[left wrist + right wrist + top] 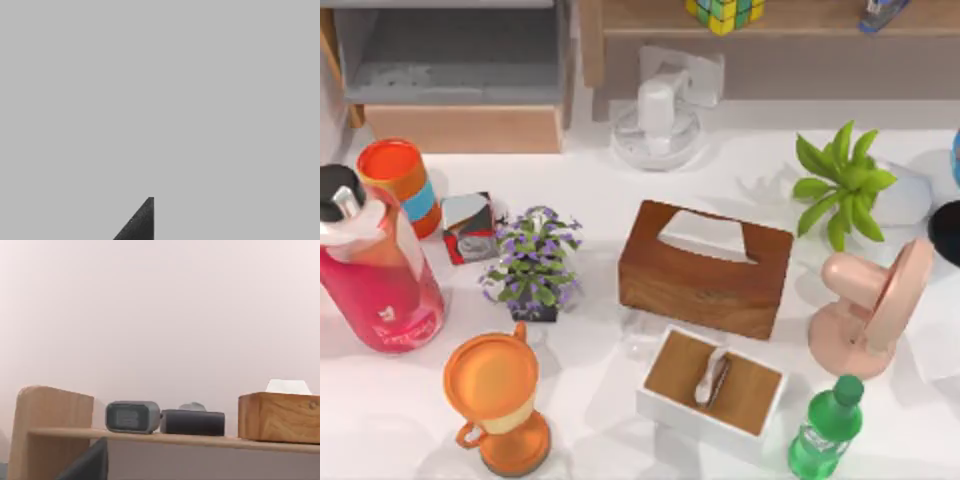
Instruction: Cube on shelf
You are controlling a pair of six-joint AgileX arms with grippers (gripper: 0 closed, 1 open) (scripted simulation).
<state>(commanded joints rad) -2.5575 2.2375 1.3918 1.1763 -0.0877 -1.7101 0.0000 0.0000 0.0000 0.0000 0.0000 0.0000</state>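
The cube [725,12], with yellow, green and blue tiles, rests on the light wooden shelf [800,22] at the back of the table, partly cut by the picture's upper edge. No arm reaches over the table in the top view. A dark wedge of my left gripper [140,225] pokes into the left wrist view against plain grey. In the right wrist view a dark piece of my right gripper [87,465] shows in front of a wooden ledge [165,438].
A blue object [882,12] shares the shelf. Crowding the table are a wooden tissue box [705,268], white tray [712,388], purple plant [533,262], red-black-silver cube [470,228], pink bottle [375,270], orange cup [500,400], green bottle [828,428] and pink fan [875,310].
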